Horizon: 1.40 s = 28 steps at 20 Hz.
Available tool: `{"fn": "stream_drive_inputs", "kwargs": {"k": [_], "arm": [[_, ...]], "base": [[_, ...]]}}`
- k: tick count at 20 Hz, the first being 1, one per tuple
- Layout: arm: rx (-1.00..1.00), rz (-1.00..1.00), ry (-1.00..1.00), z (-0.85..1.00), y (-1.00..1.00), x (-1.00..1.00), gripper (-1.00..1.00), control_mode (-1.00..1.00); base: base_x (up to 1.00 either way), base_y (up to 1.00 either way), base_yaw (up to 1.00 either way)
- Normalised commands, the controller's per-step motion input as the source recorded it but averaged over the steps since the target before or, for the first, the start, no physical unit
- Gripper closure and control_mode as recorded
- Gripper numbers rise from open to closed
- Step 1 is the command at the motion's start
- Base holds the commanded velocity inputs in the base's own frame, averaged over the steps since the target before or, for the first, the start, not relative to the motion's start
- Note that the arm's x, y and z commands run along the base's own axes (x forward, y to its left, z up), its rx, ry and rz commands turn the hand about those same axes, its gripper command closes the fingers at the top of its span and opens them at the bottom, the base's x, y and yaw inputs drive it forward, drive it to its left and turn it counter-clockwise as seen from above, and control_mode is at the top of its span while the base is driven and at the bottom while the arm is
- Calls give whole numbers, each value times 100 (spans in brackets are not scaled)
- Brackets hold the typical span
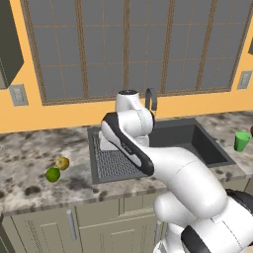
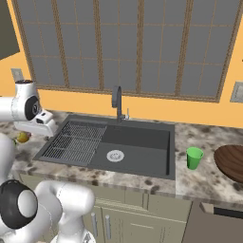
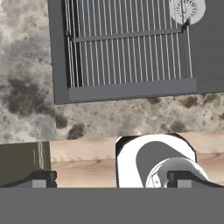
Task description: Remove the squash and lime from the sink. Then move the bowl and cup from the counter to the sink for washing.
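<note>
The hand point(image 2: 45, 124) hangs wide and empty over the sink's point(image 2: 137, 137) ribbed end. Squash point(image 1: 62, 162) and lime point(image 1: 53, 174) lie together on the counter point(image 1: 29, 153) beside it, already out; cup point(image 2: 193, 157) and bowl point(image 2: 231, 162) wait far across the basin.

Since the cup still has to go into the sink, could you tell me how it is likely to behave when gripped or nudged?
The cup stands upright on the counter right of the sink. It is taller than wide, so a push near the rim may tip it. Its smooth tapered sides might slip in the fingers. Once tipped, it would probably roll in a curve.
</note>
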Motion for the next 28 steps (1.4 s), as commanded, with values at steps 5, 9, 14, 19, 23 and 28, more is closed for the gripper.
{"fn": "stream_drive_inputs", "kwargs": {"k": [5,9,14,19,23,28], "arm": [[0,0,0,9,-58,-6,-100,-100],[0,0,0,11,-60,-8,-100,-100],[0,0,-1,8,-62,-5,-100,-100],[0,0,-3,7,-64,-7,-100,-100],[0,0,-6,4,-63,-8,-100,-100],[0,0,-2,1,-64,-3,-100,-100]], "base": [[0,0,0],[0,0,0],[0,0,0],[0,0,0],[0,0,0],[0,0,0]]}}
